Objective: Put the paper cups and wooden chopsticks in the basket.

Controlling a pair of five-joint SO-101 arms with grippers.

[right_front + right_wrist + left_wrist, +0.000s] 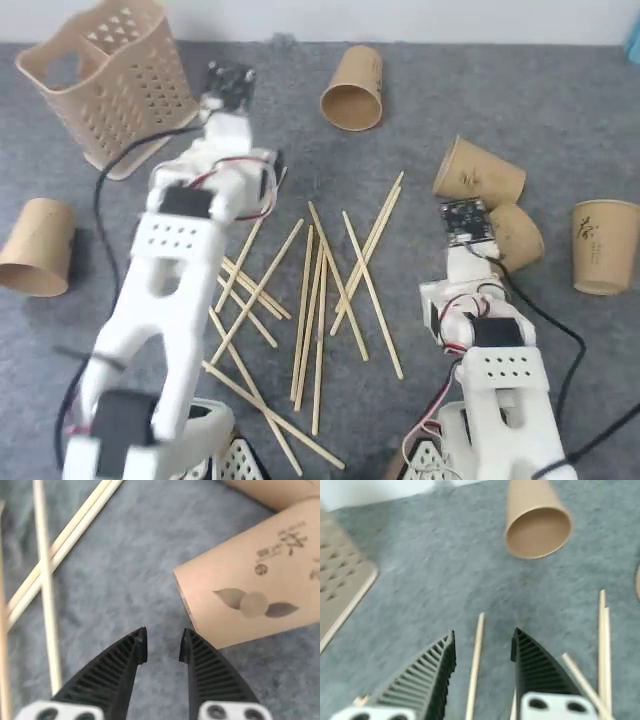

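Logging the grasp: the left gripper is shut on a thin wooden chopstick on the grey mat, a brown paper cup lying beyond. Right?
No. The left wrist view shows the left gripper open, its jaws apart either side of the thin wooden chopstick on the grey mat; the brown paper cup does lie beyond.
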